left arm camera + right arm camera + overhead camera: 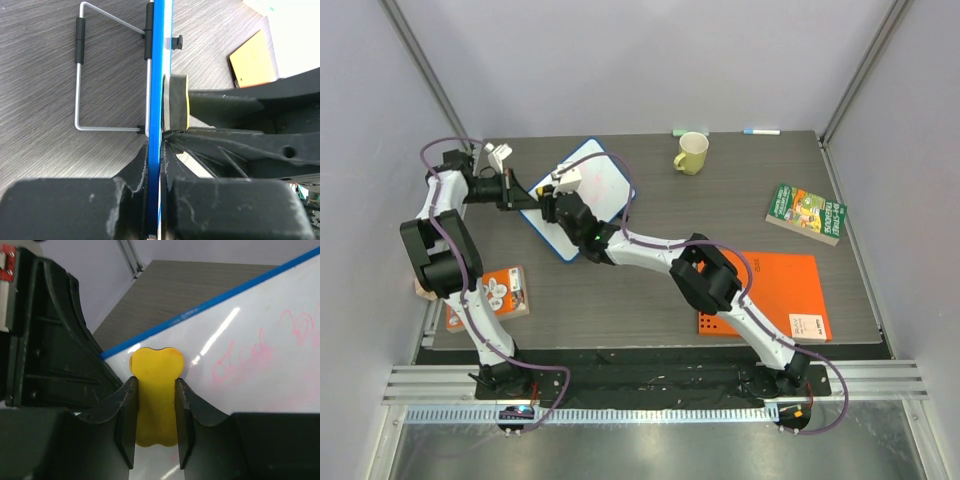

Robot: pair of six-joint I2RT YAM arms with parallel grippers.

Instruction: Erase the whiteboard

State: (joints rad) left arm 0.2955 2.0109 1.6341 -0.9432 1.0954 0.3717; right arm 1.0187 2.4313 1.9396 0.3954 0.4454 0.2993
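Whiteboard [605,185] at back left of surface [720,230]. Left hand [159,155] clamped on its blue rim. Right hand [155,385] clamped on yellow eraser [155,367], pressed to the board face just left of red marks [250,357].

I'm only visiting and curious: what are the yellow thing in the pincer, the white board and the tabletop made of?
The yellow eraser looks like smooth matte plastic or foam; its dark pad, seen edge-on, seems felt. The whiteboard has a glossy white face, given the light streaks, and a blue rim, probably plastic. The table looks like matte grey wood-grain laminate.
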